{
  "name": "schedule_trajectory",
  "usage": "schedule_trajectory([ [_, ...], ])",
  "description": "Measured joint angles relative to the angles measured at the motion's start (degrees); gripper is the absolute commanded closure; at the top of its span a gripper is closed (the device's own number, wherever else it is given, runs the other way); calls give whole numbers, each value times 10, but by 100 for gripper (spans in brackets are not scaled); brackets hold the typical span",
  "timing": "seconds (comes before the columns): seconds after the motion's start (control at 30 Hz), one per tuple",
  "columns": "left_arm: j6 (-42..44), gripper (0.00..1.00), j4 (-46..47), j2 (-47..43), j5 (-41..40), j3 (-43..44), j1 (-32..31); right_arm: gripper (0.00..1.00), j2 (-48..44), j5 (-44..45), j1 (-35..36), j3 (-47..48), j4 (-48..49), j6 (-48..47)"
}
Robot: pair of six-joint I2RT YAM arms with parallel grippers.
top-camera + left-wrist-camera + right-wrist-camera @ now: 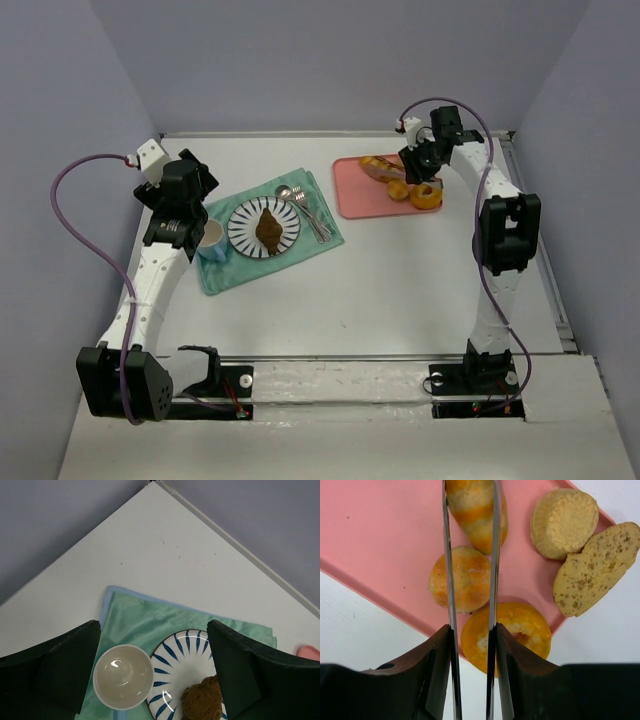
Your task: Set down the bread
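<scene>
Left gripper [155,655], jaws wide, hovers over a white cup [122,676] and a blue-striped plate [172,647] bearing the dark croissant [268,228] on a green cloth [150,615]. Only the overhead view shows cutlery [310,212]. Right gripper [470,545], blades narrowly parted and clasping the ribbed roll, hangs above the pink tray [380,530], over the round bun [467,580]. Its wrist view alone resolves a speckled slice [595,570].

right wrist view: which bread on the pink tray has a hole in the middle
The orange ring-shaped piece, lowest in the view at the pink tray's edge; the other four are solid.
</scene>
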Motion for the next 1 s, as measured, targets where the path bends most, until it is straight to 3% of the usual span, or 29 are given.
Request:
schedule_trajectory([
  [0.33, 0, 1, -1, -1, 3, 0, 0, 69, -85, -61, 10, -6, 4, 42],
  [0.53, -1, 1, 1, -13, 19, -1, 0, 69, -158, -71, 79, -7, 25, 80],
  [0.83, -2, 1, 6, -53, 27, -10, 0, 69, -112, -10, 222, -7, 35, 131],
  [1.0, -2, 1, 5, -63, 28, -16, 0, 69, -73, 29, 267, -7, 30, 152],
])
